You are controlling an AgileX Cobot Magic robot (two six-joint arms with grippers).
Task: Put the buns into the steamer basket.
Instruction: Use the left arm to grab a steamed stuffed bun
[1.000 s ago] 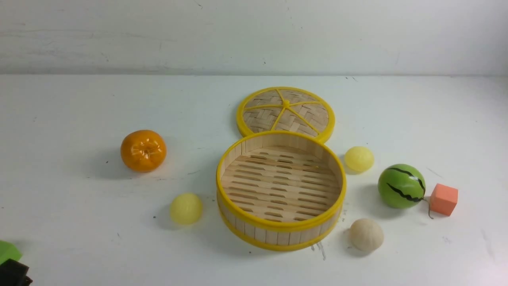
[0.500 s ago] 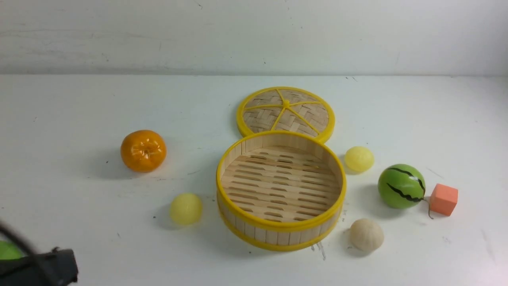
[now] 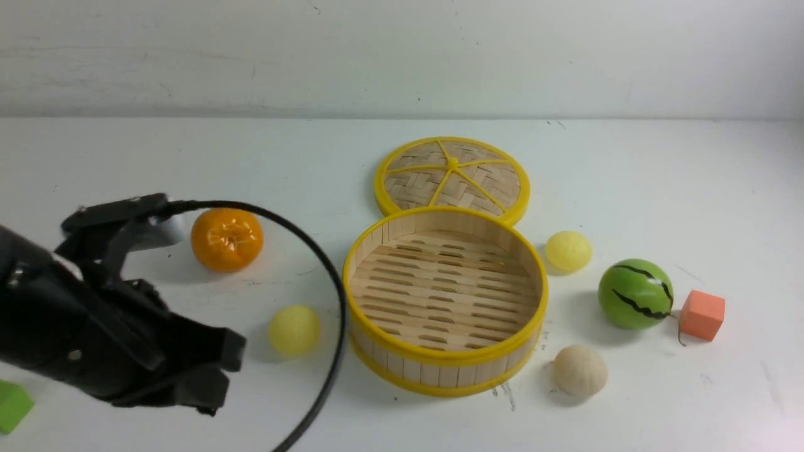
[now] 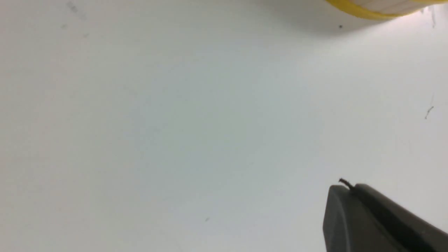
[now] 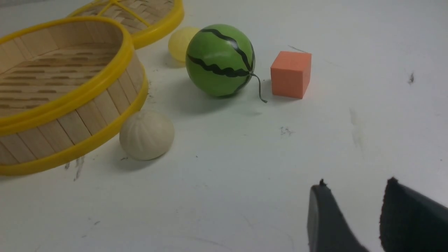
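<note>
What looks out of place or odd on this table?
Nothing looks spilled or broken. The far rim of the steamer basket overlaps the near edge of the woven lid; whether it rests on it, askew, I cannot tell.

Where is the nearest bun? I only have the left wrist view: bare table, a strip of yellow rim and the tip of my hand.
Observer: The front view shows a pale yellow bun just left of the steamer basket, a little ahead and to the right of your left hand.
Operator: Anything in the basket yet?
Observer: No, it is empty; all three buns lie outside it.
Operator: Where are the other two?
Observer: Both are on the basket's right: a yellow bun farther back, left of the watermelon ball, and a cream bun nearer the robot.
</note>
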